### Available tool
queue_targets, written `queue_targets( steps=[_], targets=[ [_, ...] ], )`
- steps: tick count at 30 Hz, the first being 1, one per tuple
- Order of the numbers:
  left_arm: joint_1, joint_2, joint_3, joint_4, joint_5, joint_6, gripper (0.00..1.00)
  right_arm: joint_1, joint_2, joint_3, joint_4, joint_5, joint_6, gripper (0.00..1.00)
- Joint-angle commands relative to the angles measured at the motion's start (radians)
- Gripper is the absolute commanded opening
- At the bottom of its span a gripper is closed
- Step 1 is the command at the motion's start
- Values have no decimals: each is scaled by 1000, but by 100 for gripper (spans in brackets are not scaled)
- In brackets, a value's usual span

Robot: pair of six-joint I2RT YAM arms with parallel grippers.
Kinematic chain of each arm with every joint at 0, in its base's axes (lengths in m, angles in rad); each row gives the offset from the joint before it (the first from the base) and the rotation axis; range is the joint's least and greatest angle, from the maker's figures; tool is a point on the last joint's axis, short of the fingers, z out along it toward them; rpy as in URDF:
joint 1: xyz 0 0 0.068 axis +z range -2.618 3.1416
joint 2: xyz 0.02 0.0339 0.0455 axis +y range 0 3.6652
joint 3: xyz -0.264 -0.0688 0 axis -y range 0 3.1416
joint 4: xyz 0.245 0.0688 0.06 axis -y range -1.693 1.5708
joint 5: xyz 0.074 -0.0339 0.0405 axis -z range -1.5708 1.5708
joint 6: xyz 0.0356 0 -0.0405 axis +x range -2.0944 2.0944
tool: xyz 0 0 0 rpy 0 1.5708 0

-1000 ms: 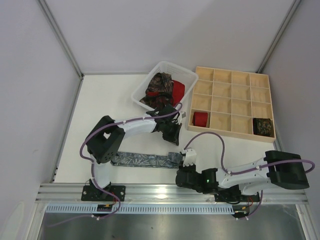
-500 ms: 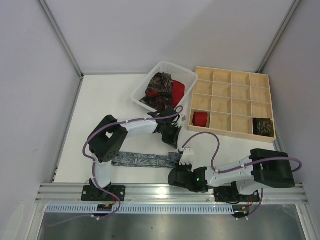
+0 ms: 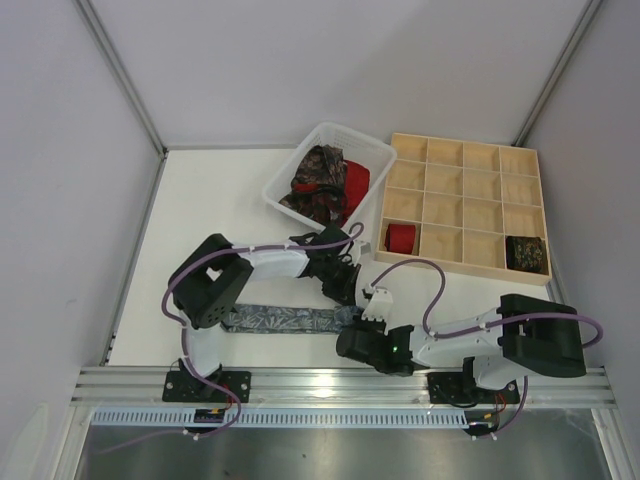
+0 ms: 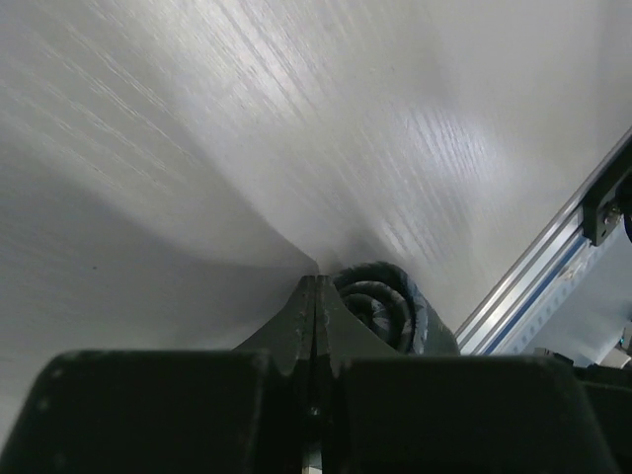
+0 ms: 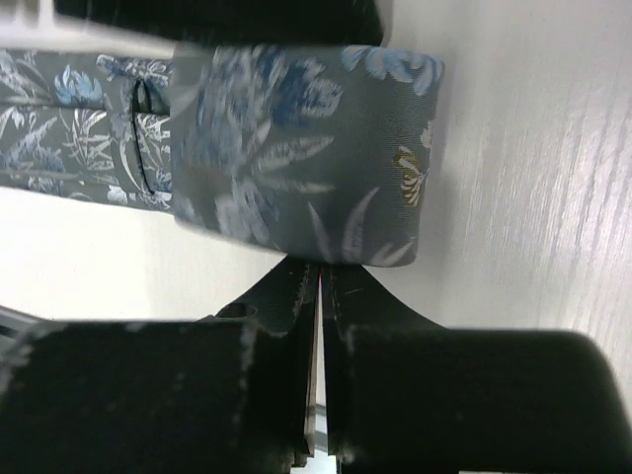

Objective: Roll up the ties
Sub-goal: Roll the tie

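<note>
The long grey leaf-patterned fabric tie (image 3: pixel 285 320) lies flat along the near edge of the white desk (image 3: pixel 205 215), and its right end is wound into a small roll (image 5: pixel 301 168). The left hand (image 4: pixel 314 286) and the right hand (image 5: pixel 321 276) each have their fingers pressed together, with the tips at that roll and no cloth visible between them. The step in hand looks like winding the roll leftward along the strip. To do it well, both tips should push evenly and low on the desk so the edges stay stacked — a skewed push would likely cone the coil or let it spring loose. Only the overhead view shows how much flat strip remains, plus the white plastic basket (image 3: pixel 285 175) and wooden grid tray (image 3: pixel 465 262). The left wrist view shows the spiral end-on, and the right wrist view shows the roll's broad patterned face — overhead, the arms mostly hide it.
</note>
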Motion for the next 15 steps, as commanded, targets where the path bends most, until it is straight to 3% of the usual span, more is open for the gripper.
queue_targets(
  steps=[1, 5, 8, 12, 15],
  targets=[
    [-9, -31, -56, 28, 25, 10, 0, -37, 30, -20, -32, 10, 1, 0],
    [-13, -45, -101, 80, 72, -3, 0, -62, 27, -22, -18, 7, -19, 0],
    [-7, -38, -86, 45, 33, 2, 0, -51, 10, -31, -21, 2, -17, 0],
    [16, -22, -24, -37, -118, -1, 0, -19, -19, -36, -78, 7, 12, 0],
    [31, -18, 39, -129, -216, -15, 6, -8, -62, -57, -101, -7, 30, 0]
  ],
)
